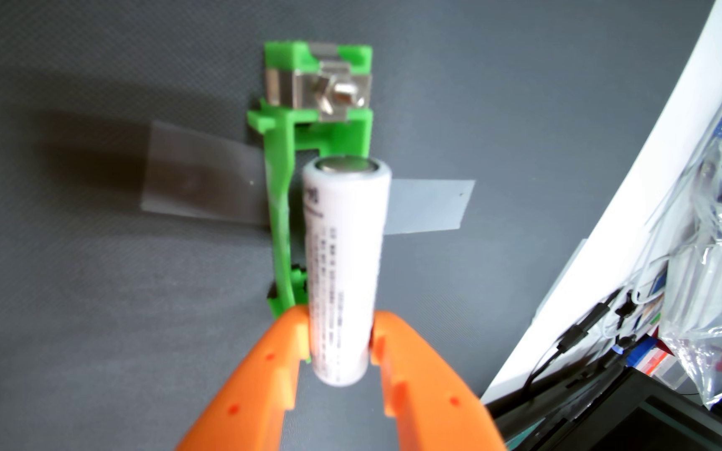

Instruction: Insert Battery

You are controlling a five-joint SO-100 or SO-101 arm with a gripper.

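Observation:
In the wrist view a white cylindrical battery with small grey print points away from the camera, its metal end cap toward a green battery holder. My orange gripper is shut on the battery's near end, one finger on each side. The holder lies lengthwise on the grey mat, taped down, with a metal contact clip at its far end. The battery hovers above the holder's channel and hides most of it. The holder's near end is partly covered by my left finger.
Strips of translucent tape run across the grey mat on both sides of the holder. A white curved edge borders the mat at the right, with plastic bags, cables and a dark box beyond it.

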